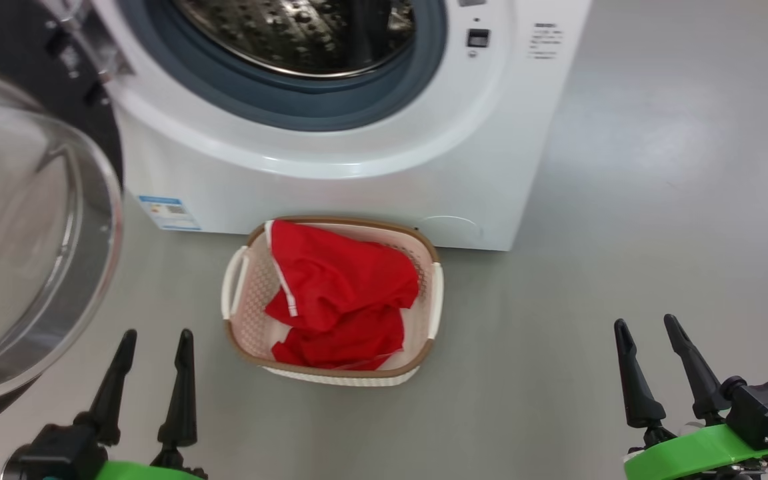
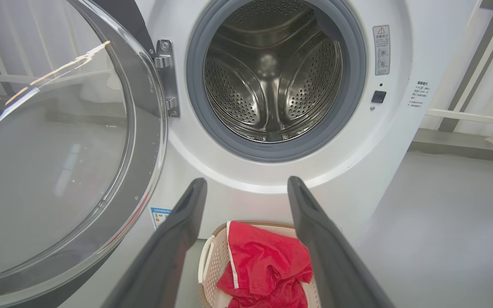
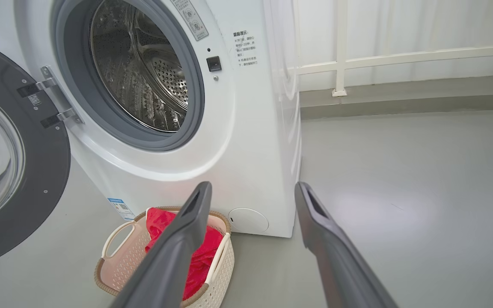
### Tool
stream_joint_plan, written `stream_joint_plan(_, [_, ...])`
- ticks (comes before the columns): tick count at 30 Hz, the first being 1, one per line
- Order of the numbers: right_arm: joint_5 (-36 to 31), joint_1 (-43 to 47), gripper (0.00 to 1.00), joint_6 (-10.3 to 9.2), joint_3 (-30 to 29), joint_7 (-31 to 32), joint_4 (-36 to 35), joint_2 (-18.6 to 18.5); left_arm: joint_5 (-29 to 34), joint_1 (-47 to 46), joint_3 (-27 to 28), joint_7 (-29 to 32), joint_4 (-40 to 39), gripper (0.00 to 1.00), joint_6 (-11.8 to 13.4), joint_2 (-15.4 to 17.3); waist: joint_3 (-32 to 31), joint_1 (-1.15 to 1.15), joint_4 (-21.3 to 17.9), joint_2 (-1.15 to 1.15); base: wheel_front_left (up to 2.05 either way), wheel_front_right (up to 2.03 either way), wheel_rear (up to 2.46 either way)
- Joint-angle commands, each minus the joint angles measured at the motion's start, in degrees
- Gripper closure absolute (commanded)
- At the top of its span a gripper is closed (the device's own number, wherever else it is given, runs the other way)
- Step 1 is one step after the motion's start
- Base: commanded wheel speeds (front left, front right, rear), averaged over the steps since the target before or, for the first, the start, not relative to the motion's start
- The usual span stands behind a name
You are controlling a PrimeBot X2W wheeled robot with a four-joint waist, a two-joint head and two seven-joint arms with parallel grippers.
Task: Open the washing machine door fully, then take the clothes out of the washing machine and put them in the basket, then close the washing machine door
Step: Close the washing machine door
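The white washing machine [image 1: 357, 180] stands with its steel drum [image 2: 272, 72] bare of fabric. Its door [image 1: 31, 247], black-framed with a bulging glass centre, is swung wide open to the left; the door [image 2: 58, 162] and door [image 3: 19, 171] also show in both wrist views. The red clothes [image 1: 337, 300] lie in the cream basket [image 1: 432, 313] on the floor in front of the machine. My left gripper [image 1: 156, 347] is open at the lower left, beside the door's glass. My right gripper [image 1: 647, 333] is open at the lower right, well right of the basket.
Grey floor [image 1: 657, 220] stretches to the right of the machine. A white railing [image 3: 400, 60] and a low step run along the wall behind it. A small blue label [image 1: 169, 213] sits low on the machine's front.
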Motion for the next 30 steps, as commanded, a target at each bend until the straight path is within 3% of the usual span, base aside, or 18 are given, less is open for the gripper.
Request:
stream_joint_plan(1, [-0.7,-2.4,0.00,0.37,2.0,-0.4,-0.9,-0.8,-0.1,0.8,2.3,-0.3,-0.9,0.00,0.0,0.4,-1.3,0.00,4.0,0.00,0.00,0.00,0.00])
stream_joint_plan(16, [-0.6,-0.6,0.00,0.37,5.5,-0.4,1.6,-2.5,-4.7,5.5,-1.1,-0.3,1.5,0.00,3.4,0.3,-6.1,0.00,19.4,0.00,0.00,0.00,0.00])
stream_joint_plan(30, [1.3,-6.3,0.00,0.37,14.8,-0.4,5.7,-5.3,-8.9,9.5,0.7,-0.3,-2.1,0.00,8.1,0.3,-5.6,0.00,21.8,0.00,0.00,0.00,0.00])
